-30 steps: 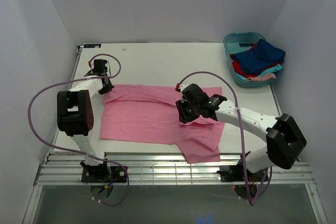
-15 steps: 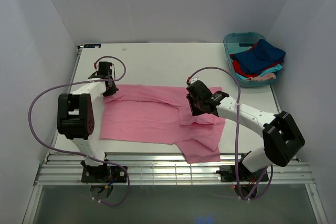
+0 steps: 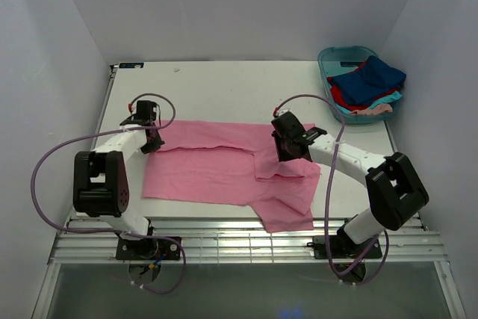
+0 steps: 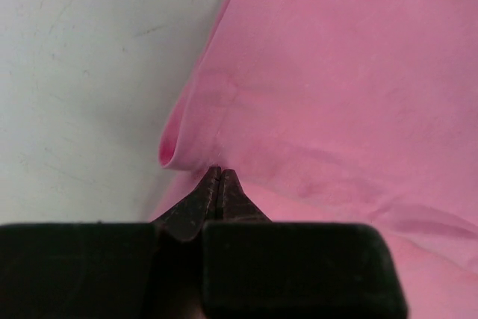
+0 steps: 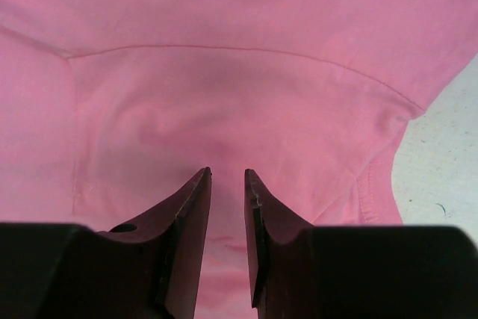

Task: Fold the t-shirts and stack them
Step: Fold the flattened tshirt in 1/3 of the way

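A pink t-shirt [image 3: 209, 169] lies spread flat across the middle of the table, with a flap folded in on its right part. My left gripper [image 3: 151, 142] is at the shirt's far left corner. In the left wrist view it [image 4: 219, 171] is shut, its tips beside a curled fold of the pink cloth [image 4: 336, 72], with nothing gripped. My right gripper [image 3: 293, 155] hangs over the shirt's right part by a sleeve. In the right wrist view it [image 5: 228, 173] stands narrowly open just above the pink cloth [image 5: 224, 72], with nothing gripped.
A teal tub [image 3: 325, 61] stands at the far right corner, heaped with a dark blue shirt [image 3: 373, 74], a red one [image 3: 343, 97], a turquoise one [image 3: 381, 100] and a pale pink one [image 3: 373, 110]. White walls close in on both sides.
My right gripper has moved from the folded flap toward the far right, its jaws narrowing; the flap now lies flat. My left arm has drawn back a little, its gripper still at the corner.
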Robot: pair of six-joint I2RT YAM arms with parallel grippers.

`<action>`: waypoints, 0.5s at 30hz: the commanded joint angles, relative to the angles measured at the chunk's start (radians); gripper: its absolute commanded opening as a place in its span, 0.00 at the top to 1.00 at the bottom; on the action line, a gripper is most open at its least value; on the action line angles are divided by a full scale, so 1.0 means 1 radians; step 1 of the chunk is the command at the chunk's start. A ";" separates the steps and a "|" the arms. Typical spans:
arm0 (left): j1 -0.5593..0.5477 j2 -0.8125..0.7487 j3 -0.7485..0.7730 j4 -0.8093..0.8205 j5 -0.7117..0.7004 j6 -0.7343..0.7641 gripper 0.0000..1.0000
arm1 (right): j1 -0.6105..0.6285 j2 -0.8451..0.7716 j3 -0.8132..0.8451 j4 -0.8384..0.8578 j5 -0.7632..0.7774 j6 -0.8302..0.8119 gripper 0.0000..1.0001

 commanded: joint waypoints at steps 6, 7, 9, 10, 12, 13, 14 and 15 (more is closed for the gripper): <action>0.000 -0.093 0.011 -0.062 -0.049 -0.019 1.00 | -0.087 0.048 0.071 0.084 -0.006 -0.016 0.69; 0.000 -0.088 0.025 -0.061 -0.042 -0.022 1.00 | -0.097 0.065 0.080 0.090 -0.011 -0.018 0.69; 0.000 -0.062 0.074 -0.061 -0.031 -0.030 1.00 | -0.123 0.091 0.114 0.093 -0.011 -0.018 0.69; 0.000 -0.053 0.091 -0.061 -0.025 -0.033 1.00 | -0.132 0.097 0.122 0.095 -0.009 -0.015 0.69; 0.000 -0.021 0.137 -0.052 -0.019 -0.034 1.00 | -0.167 0.115 0.136 0.098 -0.006 -0.013 0.69; 0.000 -0.009 0.151 -0.042 -0.015 -0.034 1.00 | -0.179 0.120 0.139 0.099 -0.007 -0.009 0.69; 0.000 0.004 0.165 -0.035 -0.015 -0.033 1.00 | -0.192 0.126 0.142 0.098 -0.009 -0.007 0.69; 0.000 0.033 0.186 -0.029 -0.012 -0.031 1.00 | -0.215 0.135 0.142 0.104 -0.014 -0.005 0.70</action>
